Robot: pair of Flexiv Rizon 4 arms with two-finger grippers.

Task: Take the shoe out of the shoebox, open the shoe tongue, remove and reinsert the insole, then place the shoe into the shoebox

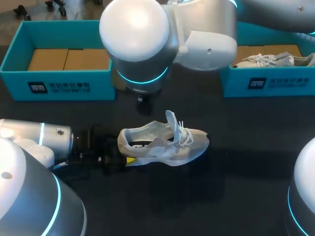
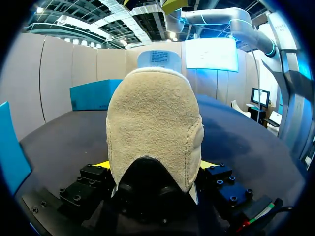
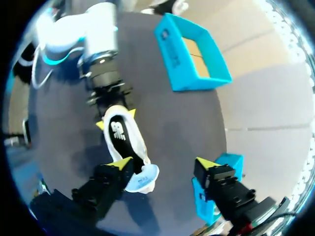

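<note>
A pale grey sneaker (image 1: 165, 145) stands upright on the dark table, toe to the right, with its tongue (image 1: 171, 120) raised. My left gripper (image 1: 127, 158) is shut on its heel; in the left wrist view the suede heel (image 2: 155, 128) fills the space between the yellow tips of the left gripper (image 2: 155, 164). From above, the right wrist view looks into the shoe (image 3: 125, 142) and shows its black insole (image 3: 119, 133). My right gripper (image 3: 163, 163) hangs above the shoe, open, one fingertip (image 3: 120, 162) beside the tongue (image 3: 142, 179). In the head view my right arm's large joint hides that gripper.
A blue shoebox (image 1: 56, 83) with cardboard inside stands at the back left. A second blue box (image 1: 268, 83) at the back right holds another pale shoe (image 1: 266, 60). My right arm's elbow (image 1: 135, 37) looms over the middle back of the table.
</note>
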